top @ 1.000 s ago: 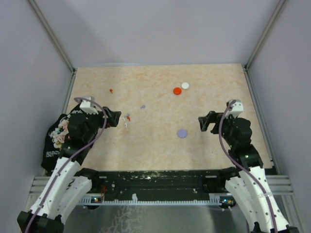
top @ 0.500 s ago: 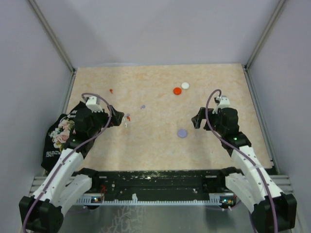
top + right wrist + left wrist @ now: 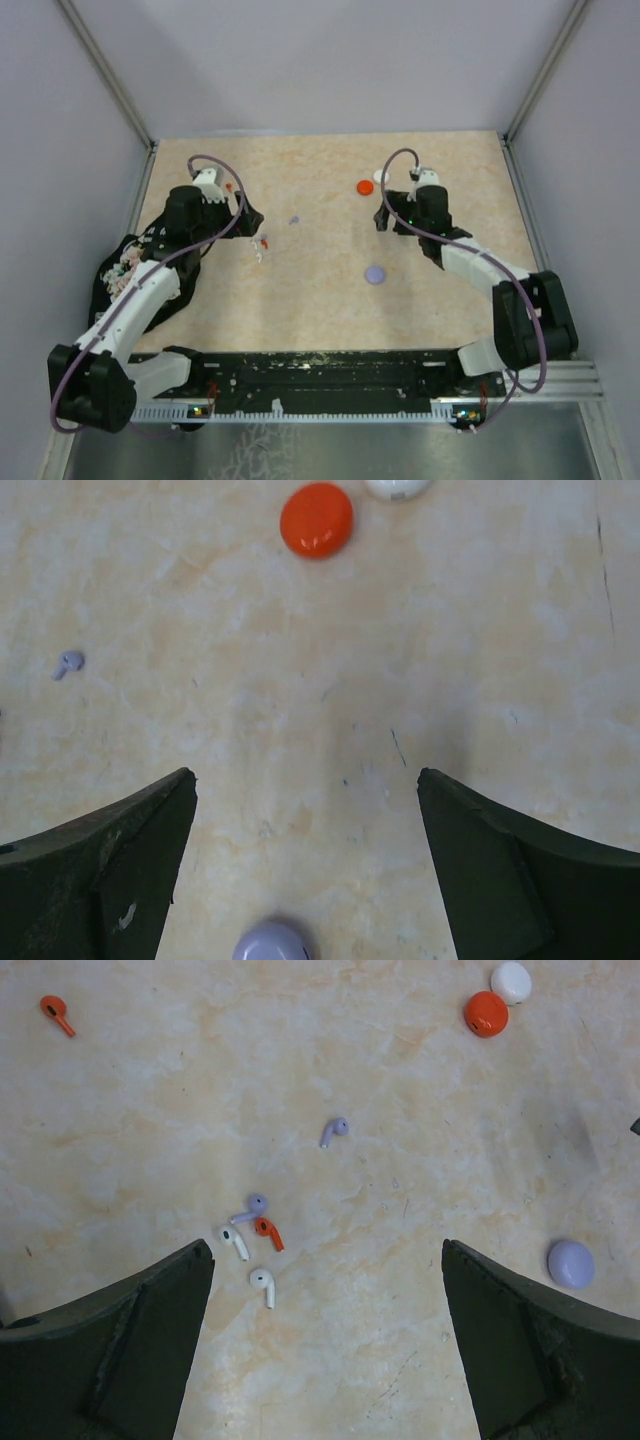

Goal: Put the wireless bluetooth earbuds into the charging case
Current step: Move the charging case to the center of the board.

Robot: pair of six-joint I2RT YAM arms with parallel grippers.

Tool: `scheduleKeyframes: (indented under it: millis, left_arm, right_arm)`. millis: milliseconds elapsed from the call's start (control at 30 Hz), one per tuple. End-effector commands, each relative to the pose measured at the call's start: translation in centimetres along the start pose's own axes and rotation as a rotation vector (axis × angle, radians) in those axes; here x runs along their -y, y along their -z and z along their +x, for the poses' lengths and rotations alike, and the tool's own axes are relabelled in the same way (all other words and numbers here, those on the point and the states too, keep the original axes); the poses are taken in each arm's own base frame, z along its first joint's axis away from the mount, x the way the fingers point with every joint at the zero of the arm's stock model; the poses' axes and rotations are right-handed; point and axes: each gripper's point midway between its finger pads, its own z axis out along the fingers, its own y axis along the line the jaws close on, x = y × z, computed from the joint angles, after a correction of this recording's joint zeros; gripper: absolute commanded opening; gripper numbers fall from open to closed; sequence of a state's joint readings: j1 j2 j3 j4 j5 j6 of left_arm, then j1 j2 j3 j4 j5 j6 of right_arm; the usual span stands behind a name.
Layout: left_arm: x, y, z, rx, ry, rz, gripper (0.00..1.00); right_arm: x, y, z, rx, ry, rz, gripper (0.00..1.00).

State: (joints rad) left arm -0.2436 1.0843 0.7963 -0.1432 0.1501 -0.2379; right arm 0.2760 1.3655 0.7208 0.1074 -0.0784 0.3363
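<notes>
Earbuds (image 3: 267,1231) cluster well left of the red case (image 3: 486,1013): tiny, light, slick hard plastic, likely to skitter. Pinch across the bulb, not the stem. Left gripper (image 3: 325,1250) and right gripper (image 3: 305,775) both spread wide, empty.

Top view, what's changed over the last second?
Both arms reached toward the far side of the table. The left pincer moved slightly, staying near the earbuds, and the right pincer swung left, nearing the red case. Both are open and empty. Earbuds and cases stayed put.
</notes>
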Motion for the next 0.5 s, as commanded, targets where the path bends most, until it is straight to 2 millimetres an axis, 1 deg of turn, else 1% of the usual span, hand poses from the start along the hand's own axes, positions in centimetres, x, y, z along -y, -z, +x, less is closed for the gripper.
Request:
scheduleKeyframes:
  millis: [0,100,167,233,267,367,467]
  left_arm:
    - [-0.1,-1.3,-0.3,-0.043,0.009,0.002,1.00]
    - [0.1,-1.8,0.4,-0.090,0.037,0.013,1.00]
    - [0.2,-1.9,0.7,-0.104,0.052,0.015,1.00]
    - [0.3,-1.9,0.9,-0.111,0.056,0.020,1.00]
    - [0.3,-1.9,0.9,-0.112,0.056,0.021,1.00]
    - [0.3,-2.0,1.4,-0.129,0.068,0.025,1.00]
    - [0.7,-2.4,2.2,-0.160,0.060,0.058,1.00]
  right_arm:
    - [-2.0,-3.2,-7.9,0.213,0.061,0.038,0.91]
    - [-2.3,-6.1,-8.8,0.202,0.079,0.086,0.88]
    - [-2.3,-8.6,-8.6,0.180,0.090,0.122,0.88]
    - [-2.9,-10.4,-9.1,0.176,0.096,0.138,0.88]
    - [-2.9,-11.3,-9.0,0.168,0.094,0.157,0.88]
    - [-2.8,-13.8,-9.0,0.159,0.083,0.229,0.86]
    - [-2.6,-15.6,-9.2,0.172,0.081,0.298,0.83]
